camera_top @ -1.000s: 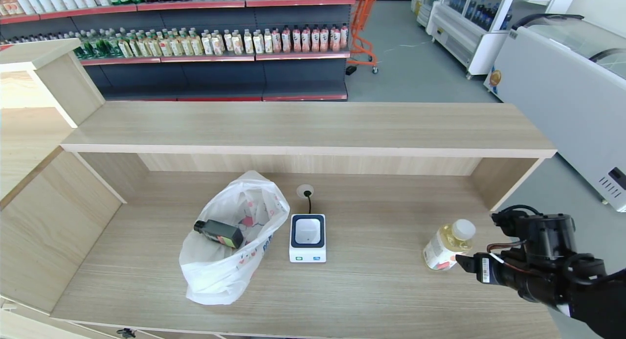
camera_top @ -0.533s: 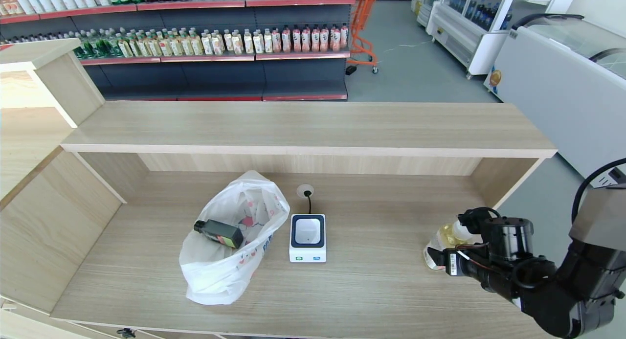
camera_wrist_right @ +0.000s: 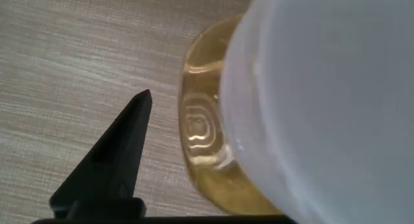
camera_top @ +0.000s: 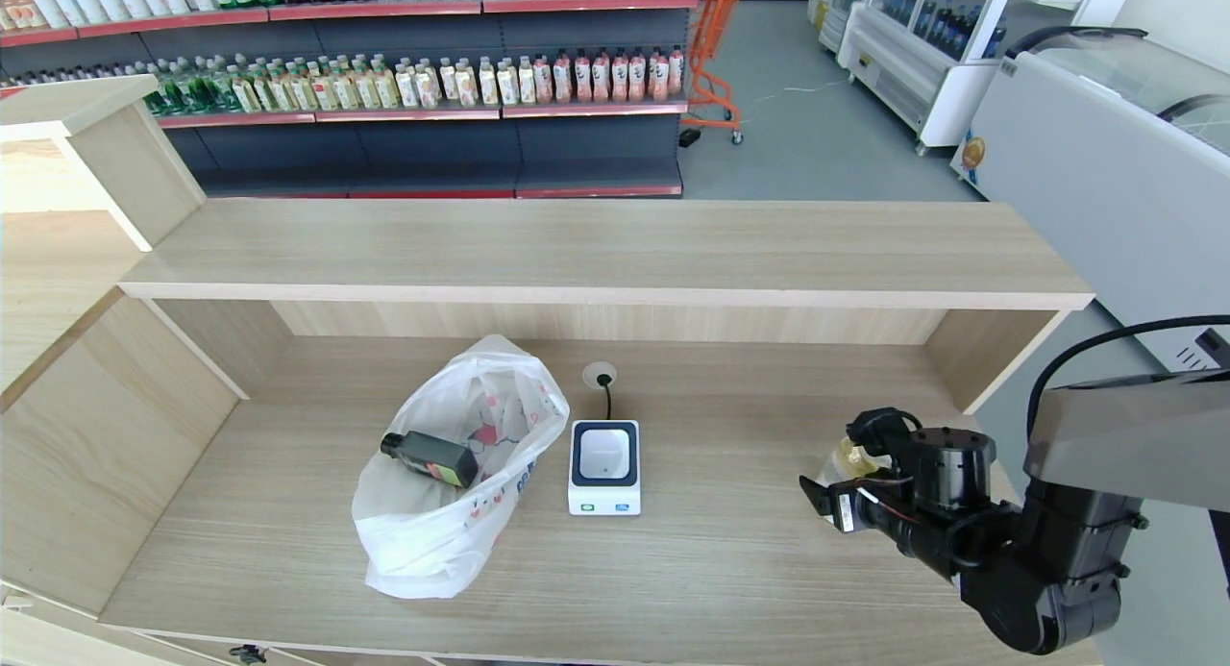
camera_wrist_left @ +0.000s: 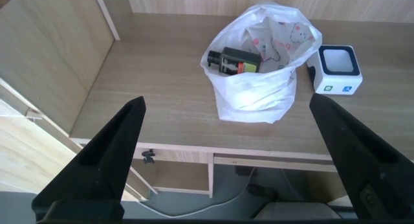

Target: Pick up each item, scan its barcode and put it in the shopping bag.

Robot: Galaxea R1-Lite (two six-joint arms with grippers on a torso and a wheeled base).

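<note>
A clear bottle of yellow liquid point(camera_top: 848, 457) with a white cap point(camera_wrist_right: 323, 101) stands at the right end of the counter point(camera_top: 730, 570), mostly hidden by my right gripper point(camera_top: 834, 483). That gripper is open over the bottle, and one black finger point(camera_wrist_right: 110, 172) stands apart from the bottle's side. The white shopping bag point(camera_top: 452, 483) sits left of centre with a dark bottle point(camera_top: 430, 457) inside. The white scanner point(camera_top: 603, 466) stands just right of the bag. My left gripper point(camera_wrist_left: 226, 104) hangs open high above the counter's front edge, before the bag point(camera_wrist_left: 259, 75).
A raised wooden ledge point(camera_top: 605, 248) runs along the back, and side walls close in both ends of the counter. A cable port point(camera_top: 600, 375) sits behind the scanner. Bare counter lies between the scanner and the yellow bottle.
My right arm has swung left and forward from the counter's right edge. Its gripper now sits over the yellow bottle and covers most of it. The bag, scanner and dark bottle have not moved.
</note>
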